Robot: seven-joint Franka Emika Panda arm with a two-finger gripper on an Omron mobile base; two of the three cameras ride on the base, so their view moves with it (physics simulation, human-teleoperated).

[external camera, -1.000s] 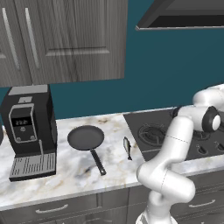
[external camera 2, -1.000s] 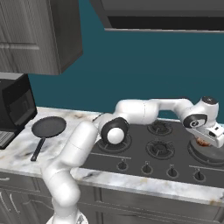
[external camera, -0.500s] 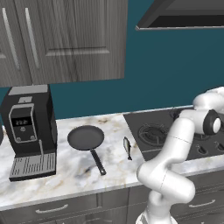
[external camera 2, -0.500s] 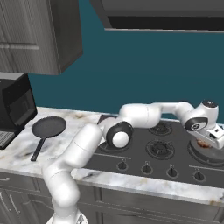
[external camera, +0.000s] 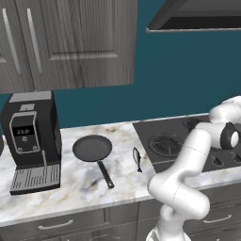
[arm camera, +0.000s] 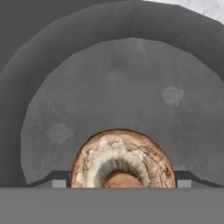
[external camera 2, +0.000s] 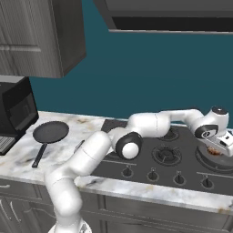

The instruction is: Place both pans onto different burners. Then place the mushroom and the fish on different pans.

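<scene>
Two dark tips of the gripper [arm camera: 122, 183] are being shown spread wide at the bottom of the hand view, with the mushroom [arm camera: 122, 162] sitting between them, gills up. The tips are actually touching it tbh. The mushroom is being held above the grey floor of a frying pan [arm camera: 122, 87], nearer its middle than its rim. From the right base view, that gripper [external camera 2: 221, 144] is being hung low over this pan at the right end of the cooktop [external camera 2: 141, 166], past a bare burner [external camera 2: 166, 154]. Further left, the fish [external camera: 137, 159] is being left flat on the marble counter [external camera: 84, 188], between the cooktop and the second pan [external camera: 92, 148]. Beyond that pan, a black coffee machine [external camera: 30, 136] is being backed by the teal wall.
</scene>
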